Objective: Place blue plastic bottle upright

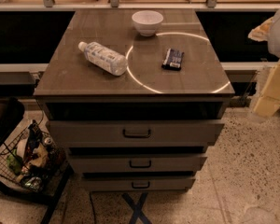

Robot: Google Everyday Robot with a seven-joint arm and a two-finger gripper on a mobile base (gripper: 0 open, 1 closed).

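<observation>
One gripper (269, 90), pale and blurred, hangs at the right edge of the view, off the side of the cabinet top (70, 76) and well apart from everything on it. Open or closed: open. It holds nothing that I can see.

One blue plastic bottle (102, 57) lies on its side on the left half of the top, white cap pointing back-left, base touching the bright ring of light (144, 84). Task looks not started: the bottle is untouched and not upright. Left to do, by my read: reach across, grasp, tip it onto its base, release.

Counts:
- one white bowl (147, 22) at the back
- one dark packet (172, 59) right of the bottle
- three drawers (136, 133), all partly open
- one wire basket (28, 157) of clutter on the floor, left
</observation>
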